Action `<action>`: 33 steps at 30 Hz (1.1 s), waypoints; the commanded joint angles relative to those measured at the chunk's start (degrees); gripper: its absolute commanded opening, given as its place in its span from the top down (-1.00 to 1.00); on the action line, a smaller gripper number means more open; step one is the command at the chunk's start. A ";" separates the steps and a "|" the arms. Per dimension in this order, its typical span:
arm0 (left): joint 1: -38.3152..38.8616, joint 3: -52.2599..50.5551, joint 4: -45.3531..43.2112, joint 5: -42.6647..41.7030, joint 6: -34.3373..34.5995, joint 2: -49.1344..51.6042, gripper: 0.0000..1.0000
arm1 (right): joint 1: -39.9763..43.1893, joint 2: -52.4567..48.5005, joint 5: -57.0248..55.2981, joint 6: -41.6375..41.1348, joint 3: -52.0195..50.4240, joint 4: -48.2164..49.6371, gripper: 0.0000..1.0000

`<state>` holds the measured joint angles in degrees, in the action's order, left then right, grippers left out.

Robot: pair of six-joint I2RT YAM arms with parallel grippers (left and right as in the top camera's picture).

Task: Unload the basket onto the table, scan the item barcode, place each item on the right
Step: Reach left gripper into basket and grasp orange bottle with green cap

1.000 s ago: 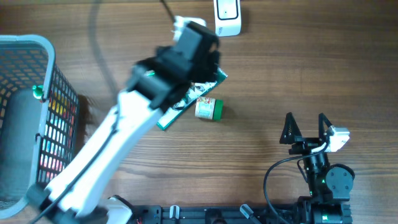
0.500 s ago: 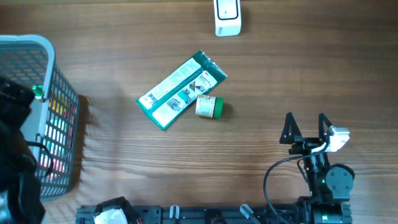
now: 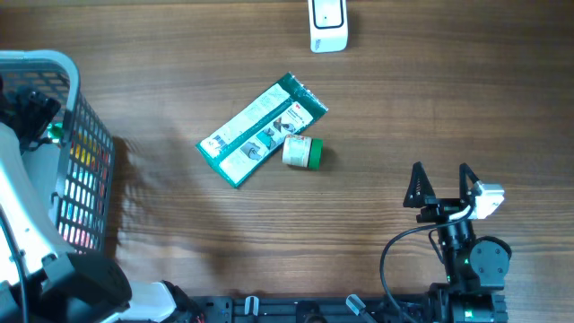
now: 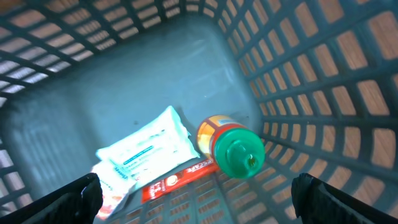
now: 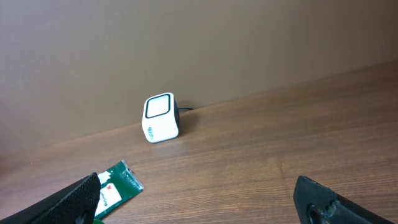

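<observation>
The white barcode scanner stands at the table's far edge and also shows in the right wrist view. A green packet lies flat mid-table with a small green-lidded jar touching its right side. My left gripper hangs open inside the grey basket, above a white wipes pack, a red sachet and an orange bottle with a green cap. It holds nothing. My right gripper stands open and empty near the front right.
The basket's mesh walls close in around the left gripper on all sides. A cable runs from the scanner off the far edge. The green packet's corner peeks in at the lower left of the right wrist view.
My left arm has swung from above the green packet over to the basket at the left, empty. The packet and jar lie where they were. The right arm has not moved.
</observation>
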<state>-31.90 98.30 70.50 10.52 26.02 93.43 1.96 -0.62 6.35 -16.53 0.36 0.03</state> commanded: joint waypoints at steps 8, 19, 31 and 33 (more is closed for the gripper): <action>-0.70 -0.96 -1.11 -10.08 -3.06 13.29 -1.00 | -0.17 0.42 0.00 0.68 -0.07 0.31 -1.00; -0.81 -5.84 0.24 -10.08 -3.06 12.90 -0.03 | -0.17 0.42 0.00 0.68 -0.07 0.31 -0.99; -4.17 4.26 2.36 -12.04 0.02 -15.80 -0.05 | -0.17 0.42 0.00 0.63 -0.07 0.31 -1.00; -1.99 4.26 0.39 -17.29 1.70 -23.34 -0.06 | -0.17 0.42 0.00 0.66 -0.07 0.31 -0.99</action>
<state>-36.14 101.65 73.01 -0.69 24.99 76.84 1.96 -0.62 6.35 -16.51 0.36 0.03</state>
